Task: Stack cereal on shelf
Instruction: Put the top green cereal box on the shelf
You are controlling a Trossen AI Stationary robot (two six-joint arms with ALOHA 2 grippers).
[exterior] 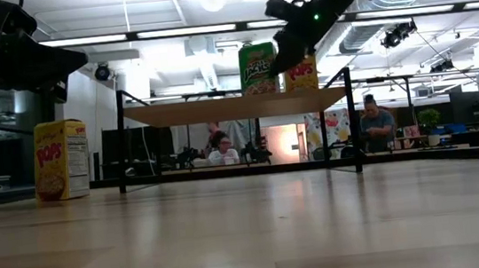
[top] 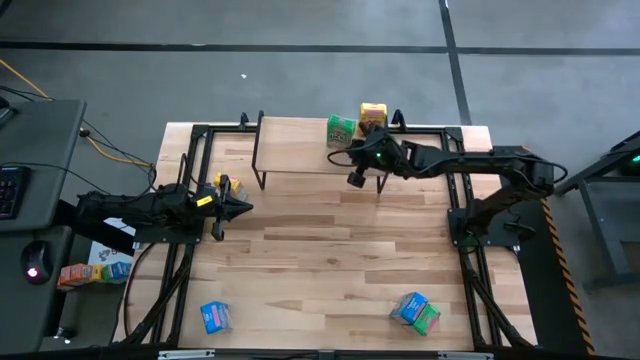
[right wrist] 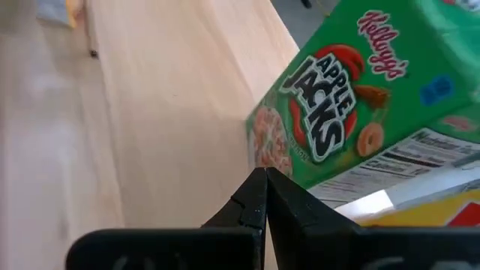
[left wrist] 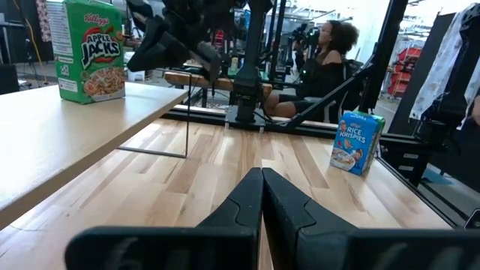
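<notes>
The shelf [top: 300, 145] stands at the table's far side, with a green Apple Jacks box [top: 341, 130] and a yellow box [top: 372, 113] upright on its right end. My right gripper [top: 352, 165] is shut and hovers just on the near side of them, tipped down toward the green box [right wrist: 352, 105]. My left gripper [top: 248, 208] is shut above the table's left part, beside a yellow Corn Pops box [exterior: 61, 159] standing on the table. A blue box [top: 214, 316] lies near the front left. A blue Rice Krispies box [left wrist: 356, 142] and a green one [top: 428, 318] sit front right.
The shelf's thin black legs [exterior: 120, 142] and the black arm frames [top: 465, 240] along both table sides bound the room to move. The middle of the tabletop [top: 330, 240] is bare wood. People [exterior: 380, 128] sit in the room beyond. More small boxes [top: 85, 272] lie off the table's left.
</notes>
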